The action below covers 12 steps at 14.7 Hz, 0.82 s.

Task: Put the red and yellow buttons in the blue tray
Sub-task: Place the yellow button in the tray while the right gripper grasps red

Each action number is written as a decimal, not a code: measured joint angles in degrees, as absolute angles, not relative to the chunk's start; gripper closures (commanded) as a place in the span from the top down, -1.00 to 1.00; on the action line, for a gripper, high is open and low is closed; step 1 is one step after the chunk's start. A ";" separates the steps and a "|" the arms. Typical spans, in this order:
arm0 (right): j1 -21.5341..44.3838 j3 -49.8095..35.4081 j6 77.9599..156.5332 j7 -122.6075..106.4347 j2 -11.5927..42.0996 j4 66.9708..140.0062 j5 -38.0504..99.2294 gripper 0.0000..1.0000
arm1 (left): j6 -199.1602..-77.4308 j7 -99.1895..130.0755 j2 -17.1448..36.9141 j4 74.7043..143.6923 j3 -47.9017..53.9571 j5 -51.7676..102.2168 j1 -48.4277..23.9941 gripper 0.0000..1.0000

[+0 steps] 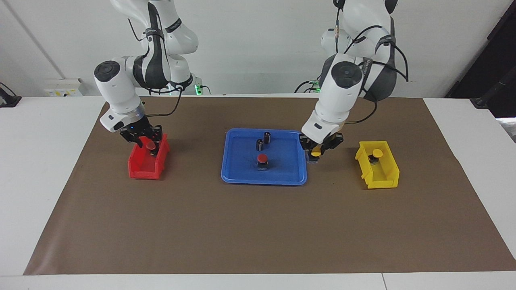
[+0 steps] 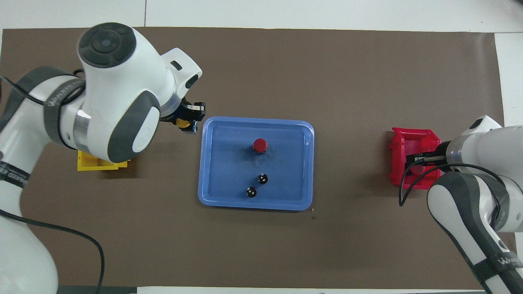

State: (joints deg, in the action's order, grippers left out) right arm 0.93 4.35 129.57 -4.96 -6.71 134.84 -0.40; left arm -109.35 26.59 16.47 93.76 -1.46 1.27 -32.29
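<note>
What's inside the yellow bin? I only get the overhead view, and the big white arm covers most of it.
Observer: One spare yellow button is inside the yellow bin.
Operator: Is the other yellow one in the tray yet?
Observer: No. The left gripper holds the carried yellow button up over the mat, just beside the rim of the blue tray.
Operator: And the red bin?
Observer: A red button sits in the red bin, with the right gripper down at it.
</note>
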 measured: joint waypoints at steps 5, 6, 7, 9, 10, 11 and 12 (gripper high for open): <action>-0.24 4.38 129.57 -4.96 -5.94 135.04 -0.40 0.26 | -115.88 35.86 21.97 95.32 -1.46 2.10 -37.12 -0.97; -0.27 4.37 129.57 -4.96 -5.76 135.04 -0.40 0.26 | -116.45 36.52 22.73 95.54 -1.45 2.12 -37.84 -0.97; -0.27 4.37 129.57 -4.96 -5.63 135.06 -0.40 0.26 | -116.98 36.80 23.18 95.81 -1.45 2.13 -38.30 -0.96; -0.27 4.36 129.57 -4.96 -5.49 135.15 -0.40 0.26 | -117.39 36.89 23.29 96.49 -1.46 2.14 -38.79 -0.39; -0.27 4.35 129.64 -4.96 -5.48 135.22 -0.40 0.26 | -117.57 36.89 23.29 96.83 -1.47 2.14 -38.80 -0.01; -0.27 4.34 130.04 -4.96 -5.48 135.35 -0.40 0.26 | -117.86 36.89 23.26 97.05 -1.50 2.16 -38.80 0.11; -0.27 4.34 130.82 -4.96 -5.48 135.69 -0.40 0.25 | -117.96 36.90 23.23 97.10 -1.50 2.16 -38.80 0.16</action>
State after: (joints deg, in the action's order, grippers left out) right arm -0.27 4.34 130.82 -4.96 -5.48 135.69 -0.40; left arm -117.96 36.90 23.23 97.10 -1.50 2.16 -38.80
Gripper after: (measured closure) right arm 0.370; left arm 0.511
